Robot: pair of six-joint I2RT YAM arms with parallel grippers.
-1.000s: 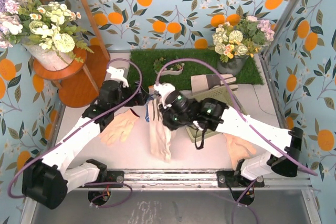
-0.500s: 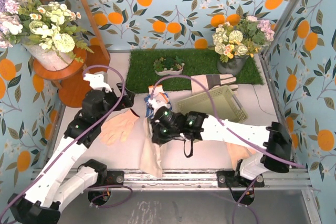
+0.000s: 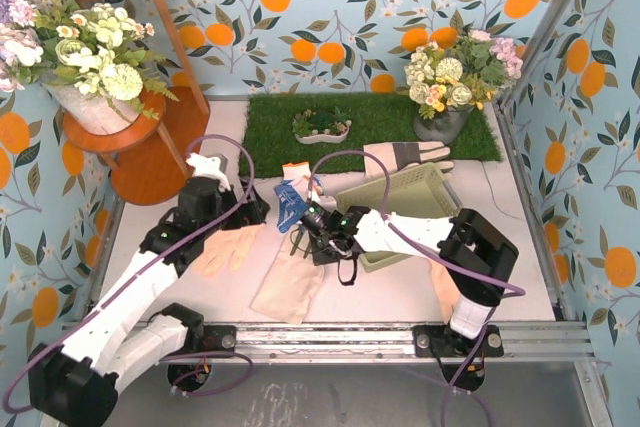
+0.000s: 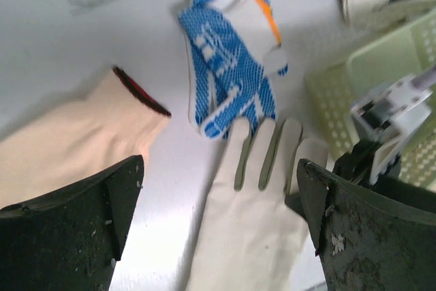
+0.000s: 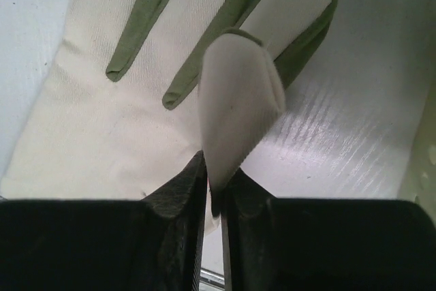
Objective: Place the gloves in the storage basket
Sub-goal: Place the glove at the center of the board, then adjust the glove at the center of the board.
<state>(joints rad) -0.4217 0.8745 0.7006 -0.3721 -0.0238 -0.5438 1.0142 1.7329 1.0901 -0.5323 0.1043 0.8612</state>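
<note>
My right gripper (image 5: 218, 168) is shut on one fingertip of a cream glove (image 5: 88, 120) with olive-green finger sides. The glove lies flat on the table (image 3: 285, 282), left of the pale green storage basket (image 3: 420, 197), with the right gripper (image 3: 308, 230) at its fingers. My left gripper (image 4: 218, 236) hangs open left of the same glove (image 4: 252, 223), and in the top view the left gripper (image 3: 250, 217) is left of the right one. A blue-and-white glove (image 4: 228, 80) with an orange cuff lies beyond. A peach glove (image 3: 225, 247) lies left. A grey-and-cream glove (image 3: 400, 157) lies behind the basket.
Another peach glove (image 3: 445, 287) shows partly under my right arm. A grass mat (image 3: 370, 122) at the back holds a small white dish of plants (image 3: 322, 127) and a flower pot (image 3: 445, 117). A wooden stand (image 3: 150, 147) with flowers is at the left.
My right gripper has dragged the cream glove down and laid it on the table, then edged right as its elbow folded in. The left arm swung out left and came back toward the glove.
</note>
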